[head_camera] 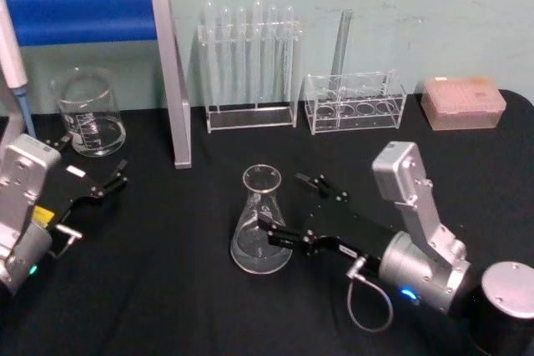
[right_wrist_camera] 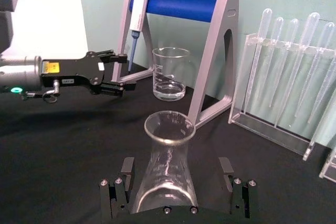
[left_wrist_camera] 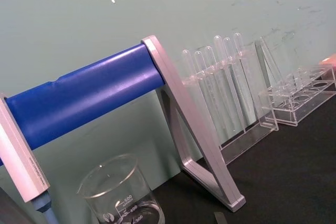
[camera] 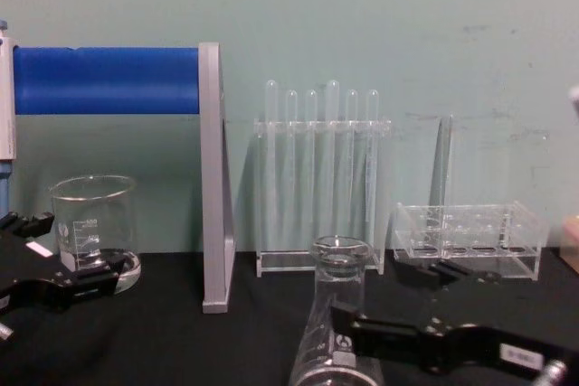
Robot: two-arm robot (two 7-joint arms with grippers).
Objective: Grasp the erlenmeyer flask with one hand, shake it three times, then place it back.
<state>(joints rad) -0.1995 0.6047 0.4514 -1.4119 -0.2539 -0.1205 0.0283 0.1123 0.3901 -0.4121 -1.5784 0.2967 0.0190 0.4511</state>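
Held in the air near the left edge of the black-covered bench (head_camera: pixel 167 289), the left black two-fingered gripper (head_camera: pixel 117 178) on its silver-grey wrist has its fingers spread apart around nothing, pointing toward the clear straight-sided glass beaker (head_camera: pixel 89 112) with printed graduations that stands at the back left. A white-handled pipette (right_wrist_camera: pixel 136 19) hangs on the stand with the blue cylindrical bar and grey metal legs (head_camera: pixel 171 81), which rises just beside the beaker. Right of the stand, along the back edge, a clear acrylic rack of long thin test tubes (head_camera: pixel 250 64) stands upright, then a lower clear rack with round holes (head_camera: pixel 355 104) holding one tall tube, then a pinkish translucent box (head_camera: pixel 463 102) near the back right corner.

The clear glass conical erlenmeyer flask (head_camera: pixel 261 221) stands upright on the bench near the middle, toward the front edge. The right black gripper (head_camera: pixel 292 206) reaches in from the front right; its fingers are open, just short of the flask's upper part. In the right wrist view both fingertips (right_wrist_camera: pixel 127 165) stand a little clear of the glass.
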